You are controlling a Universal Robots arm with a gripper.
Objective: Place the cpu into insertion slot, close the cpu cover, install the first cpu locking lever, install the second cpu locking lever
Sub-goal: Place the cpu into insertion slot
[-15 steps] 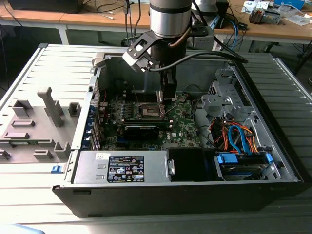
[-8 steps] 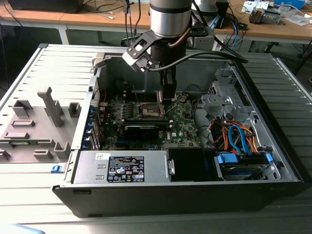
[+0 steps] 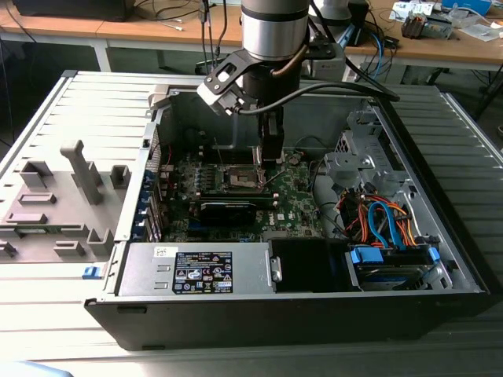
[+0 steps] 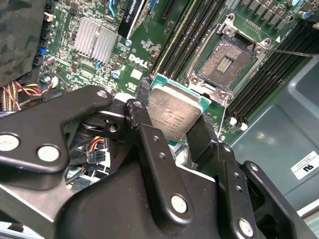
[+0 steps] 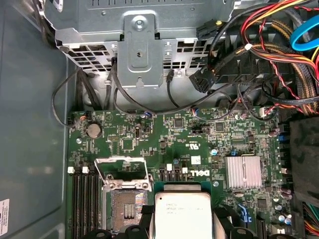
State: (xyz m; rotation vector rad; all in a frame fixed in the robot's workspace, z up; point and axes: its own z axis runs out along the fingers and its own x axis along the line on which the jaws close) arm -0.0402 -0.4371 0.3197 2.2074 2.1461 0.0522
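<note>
Below the gripper (image 3: 271, 161): board (image 5: 164, 134) lies flat, reached from above
Gripper: pinching the cpu (image 4: 175, 112) by its edges, underside free
Cover (image 5: 123, 160): tilted up, so the slot (image 4: 225, 62) lies bare
Slot: just beside the gripper
Cpu: above the board, not seated

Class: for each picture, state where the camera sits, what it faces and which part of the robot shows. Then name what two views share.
Exterior view: off the arm, looking down into the computer case; arm and gripper show.
Second wrist view: at the wrist, looking along the fingers at the cpu.
First wrist view: at the wrist, facing the board; fingers flank the cpu.
Shared by wrist views: cpu, insertion slot.
</note>
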